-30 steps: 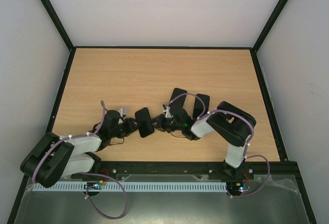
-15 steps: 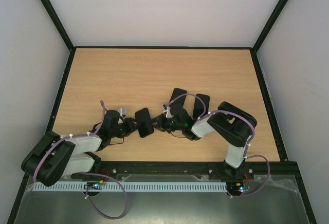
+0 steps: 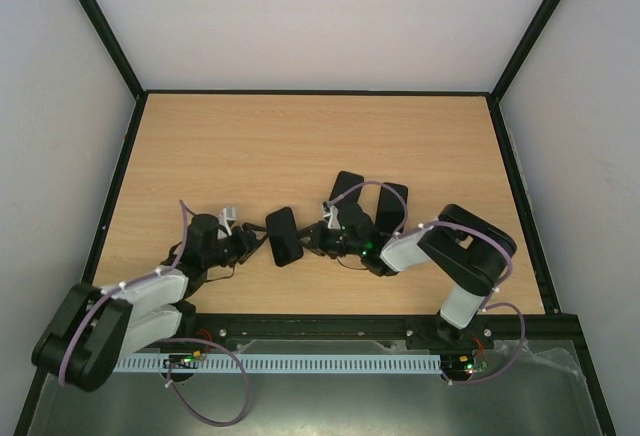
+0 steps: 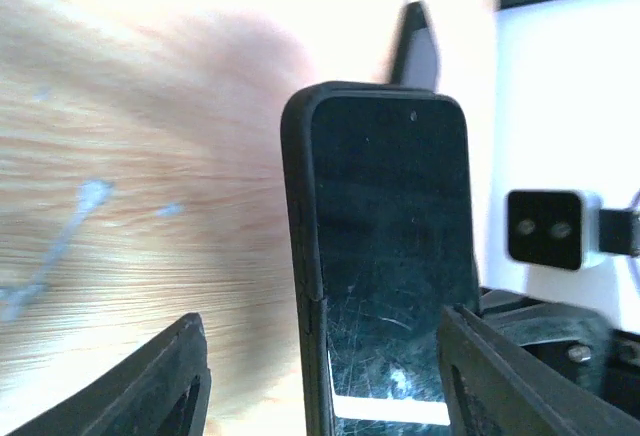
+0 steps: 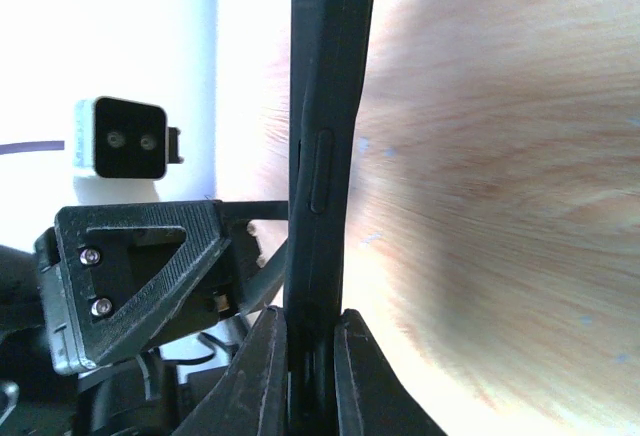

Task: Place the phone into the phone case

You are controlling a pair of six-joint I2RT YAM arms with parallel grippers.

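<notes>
Top cam: both arms meet at the near-centre of the table (image 3: 300, 136), w/ the phone (image 3: 283, 236) between the two wrists. The right gripper (image 5: 312, 346) is clenched on it. Right wrist cam shows the handset edge-on, both fingers pinching its lower end, side button (image 5: 318, 171) facing the lens. The left gripper (image 4: 322, 356) is spread wide: one finger well off to one side, the other just beside the opposite long edge, can't tell if it touches. So left is holding nothing atm.

Left wrist cam: screen (image 4: 395, 256) faces me, and the phone case (image 4: 298, 216) rim wraps the top and one long side. Looks mostly seated, I reckon. But edge-on there's a thin seam along the body and a slight step at the far end — prob. one corner not snapped in. The lower end is hidden by fingers, so no call there.

Step in hand, as I read it: final press-in, w/ right acting as the vise. The next move wants left to press that loose corner home. Its fingers flank the long edges, so closing would squeeze the width and might seat the rim. It should go gently and squarely — the grip is on one end only, so the handset could pivot or slip.

Two dark flat items (image 3: 346, 191) lie behind the right arm; can't ID them.
</notes>
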